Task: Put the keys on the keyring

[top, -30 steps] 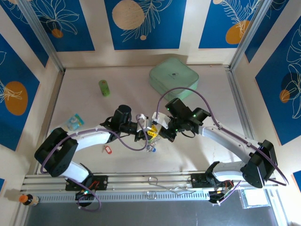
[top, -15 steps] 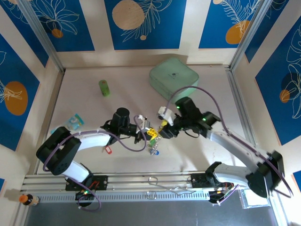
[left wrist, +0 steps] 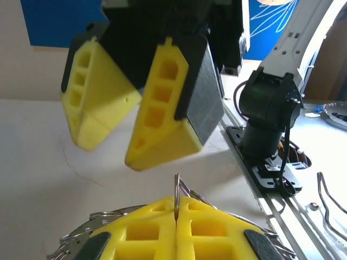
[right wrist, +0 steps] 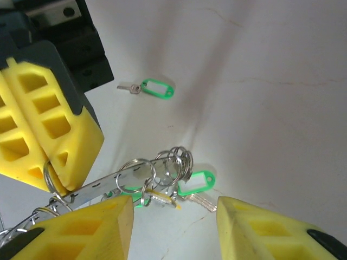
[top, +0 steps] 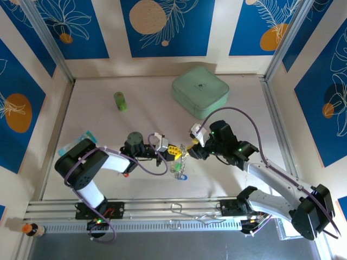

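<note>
Pinching the keyring (right wrist: 103, 184), the left tool (top: 173, 151) is clamped fully closed on it (keys (right wrist: 196, 183) hang there); right tool (top: 190, 148) gapes wide, empty.

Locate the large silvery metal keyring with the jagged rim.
Right wrist view, lower left: the large silvery jagged-rimmed metal keyring is clamped in the shut left pincer, directly ahead of the open right pincer.

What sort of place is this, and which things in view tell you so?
Probably a robot test cell: a left arm and right arm mounted on a metal rail, blue patterned wall panels closing it in, and staged props like the keyring and green box.
</note>
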Available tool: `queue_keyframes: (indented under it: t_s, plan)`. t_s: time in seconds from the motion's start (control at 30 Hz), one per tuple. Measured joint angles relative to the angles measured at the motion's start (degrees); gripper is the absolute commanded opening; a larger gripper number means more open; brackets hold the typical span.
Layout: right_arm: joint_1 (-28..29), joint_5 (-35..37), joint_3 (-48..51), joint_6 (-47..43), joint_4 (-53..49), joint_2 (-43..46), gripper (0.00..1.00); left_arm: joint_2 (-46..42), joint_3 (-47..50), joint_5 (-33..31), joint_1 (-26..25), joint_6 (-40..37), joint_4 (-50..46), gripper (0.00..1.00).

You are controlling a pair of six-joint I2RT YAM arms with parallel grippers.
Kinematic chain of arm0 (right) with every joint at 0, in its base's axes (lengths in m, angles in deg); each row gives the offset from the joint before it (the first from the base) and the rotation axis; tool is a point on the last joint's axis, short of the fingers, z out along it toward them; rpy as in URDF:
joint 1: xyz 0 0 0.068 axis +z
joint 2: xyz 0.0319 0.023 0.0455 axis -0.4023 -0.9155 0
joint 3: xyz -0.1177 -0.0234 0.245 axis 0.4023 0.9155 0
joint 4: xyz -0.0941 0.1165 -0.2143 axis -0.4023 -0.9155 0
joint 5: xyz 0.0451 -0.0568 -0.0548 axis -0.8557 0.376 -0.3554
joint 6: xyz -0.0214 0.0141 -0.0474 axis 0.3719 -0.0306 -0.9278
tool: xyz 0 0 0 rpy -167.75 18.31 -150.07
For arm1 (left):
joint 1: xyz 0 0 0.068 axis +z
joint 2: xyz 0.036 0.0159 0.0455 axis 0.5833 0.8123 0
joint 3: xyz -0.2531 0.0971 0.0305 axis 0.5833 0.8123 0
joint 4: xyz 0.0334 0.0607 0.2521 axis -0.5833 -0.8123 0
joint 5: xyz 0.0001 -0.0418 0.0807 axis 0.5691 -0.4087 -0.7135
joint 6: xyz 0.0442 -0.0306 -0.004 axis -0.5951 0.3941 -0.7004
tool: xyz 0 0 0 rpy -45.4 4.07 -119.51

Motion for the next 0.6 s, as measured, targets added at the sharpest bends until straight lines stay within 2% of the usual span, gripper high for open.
queue_keyframes:
  t_s: [0.33, 0.6]
  plan:
    - [2.84, -0.26, 0.0, -2.78, -1.07, 0.22, 0.46, 0.0, 0.0, 0.92, 0.09, 0.37, 1.44, 0.0]
    - [5.86, -5.57, 0.0, -4.31, -2.43, 2.1, 0.49, -0.04, -0.02, 0.66, 0.22, 0.35, 1.49, 0.0]
